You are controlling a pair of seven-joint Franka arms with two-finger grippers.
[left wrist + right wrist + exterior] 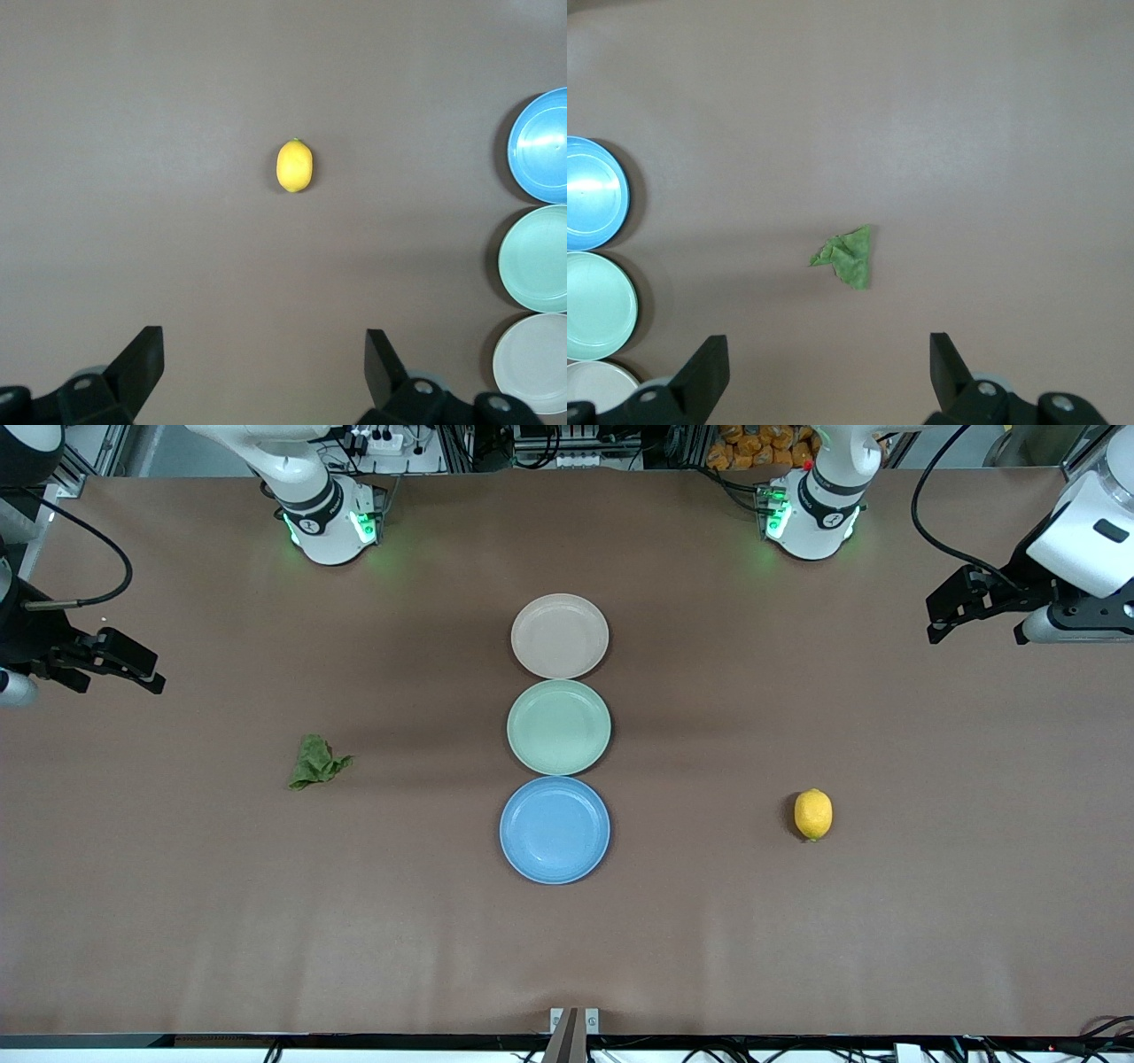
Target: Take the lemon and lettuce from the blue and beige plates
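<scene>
A yellow lemon (812, 814) lies on the bare table toward the left arm's end; it also shows in the left wrist view (294, 166). A crumpled green lettuce leaf (315, 762) lies on the table toward the right arm's end, also in the right wrist view (847, 257). The blue plate (555, 830) is nearest the front camera and empty. The beige plate (560, 636) is farthest and empty. My left gripper (264, 367) is open and empty, high over the table edge (941, 611). My right gripper (829, 370) is open and empty, high at its end (142, 669).
A light green plate (559, 726) sits between the blue and beige plates, empty. The three plates form a row down the table's middle. The brown table (886, 939) spreads wide around them. The arm bases stand at the edge farthest from the front camera.
</scene>
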